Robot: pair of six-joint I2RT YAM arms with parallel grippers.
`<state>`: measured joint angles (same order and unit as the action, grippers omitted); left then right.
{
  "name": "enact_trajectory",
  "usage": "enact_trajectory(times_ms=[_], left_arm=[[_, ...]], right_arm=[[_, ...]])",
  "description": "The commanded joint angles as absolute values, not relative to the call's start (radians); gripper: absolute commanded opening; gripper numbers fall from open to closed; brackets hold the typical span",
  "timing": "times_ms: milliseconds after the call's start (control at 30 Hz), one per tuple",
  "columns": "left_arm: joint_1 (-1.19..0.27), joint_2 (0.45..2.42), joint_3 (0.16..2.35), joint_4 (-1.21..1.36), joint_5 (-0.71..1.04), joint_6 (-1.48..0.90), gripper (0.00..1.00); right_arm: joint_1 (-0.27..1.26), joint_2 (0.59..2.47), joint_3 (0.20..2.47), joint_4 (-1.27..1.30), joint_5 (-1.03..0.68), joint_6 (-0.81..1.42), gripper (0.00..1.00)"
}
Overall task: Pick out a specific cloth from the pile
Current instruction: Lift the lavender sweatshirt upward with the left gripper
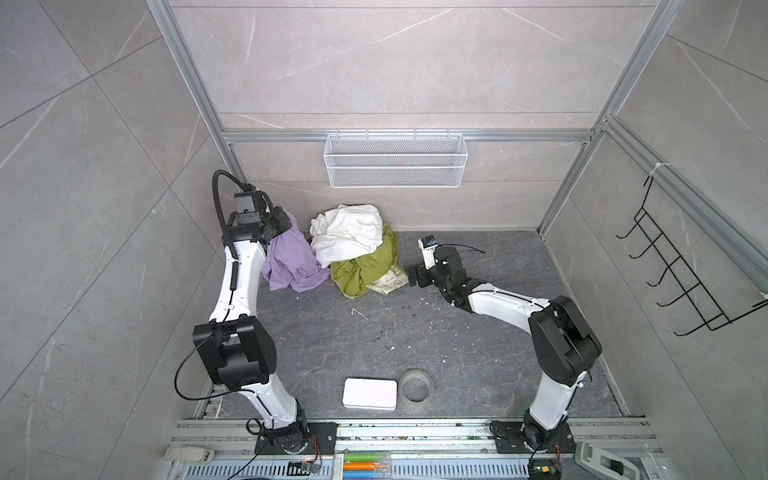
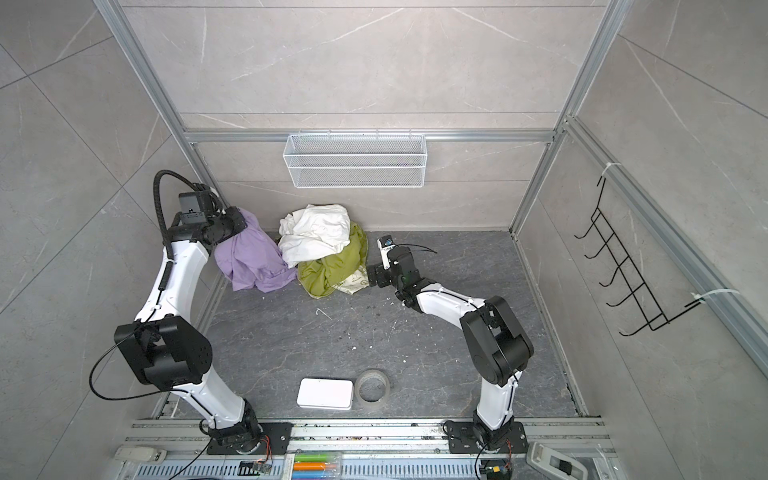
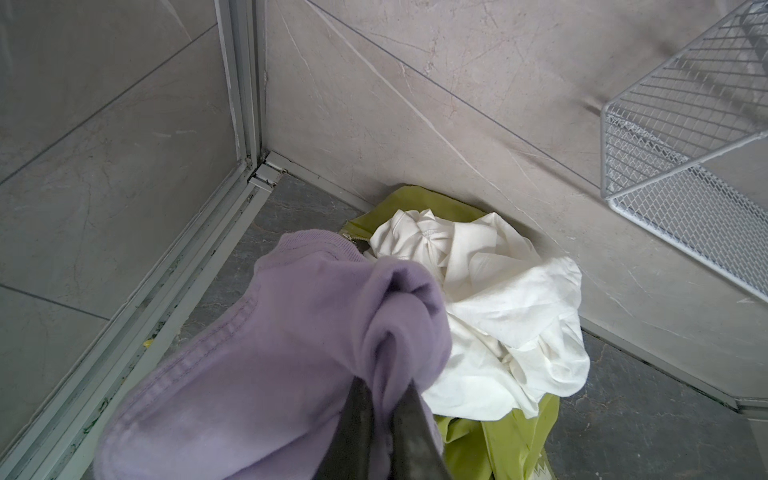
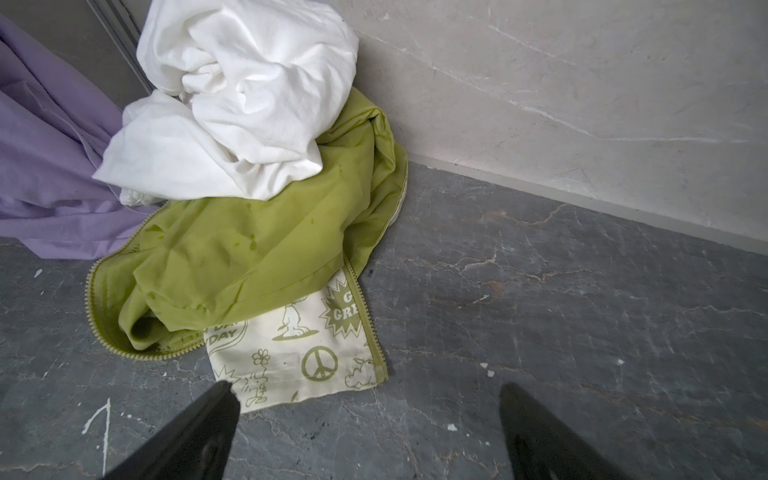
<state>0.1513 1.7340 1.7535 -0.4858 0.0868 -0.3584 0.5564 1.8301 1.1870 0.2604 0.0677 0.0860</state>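
The left end effector (image 3: 384, 384) is clenched on the cloth (image 3: 266, 353), which drapes below it to the table (image 1: 374, 332), touching the pile (image 1: 353, 245), while the right end effector (image 4: 365, 385) gapes empty just before the pile.

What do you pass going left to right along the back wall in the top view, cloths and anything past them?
lavender cloth → white cloth → olive-green cloth → cream printed piece → right gripper. The olive-green cloth runs partly under the white one.
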Motion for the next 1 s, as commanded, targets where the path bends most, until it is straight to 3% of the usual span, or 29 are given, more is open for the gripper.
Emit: enact_trajectory(times_ms=[0,967], left_arm=[[0.155,1.666,1.765,-0.421,0.135,-0.376,0.0],[0.155,1.554,1.716,-0.36,0.286,-0.408,0.0]], right_arm=[[0.565,1.791,1.178,0.291,0.053,0.099,1.0],[0.57,1.77,1.172,0.331,-0.014,0.099,1.0]])
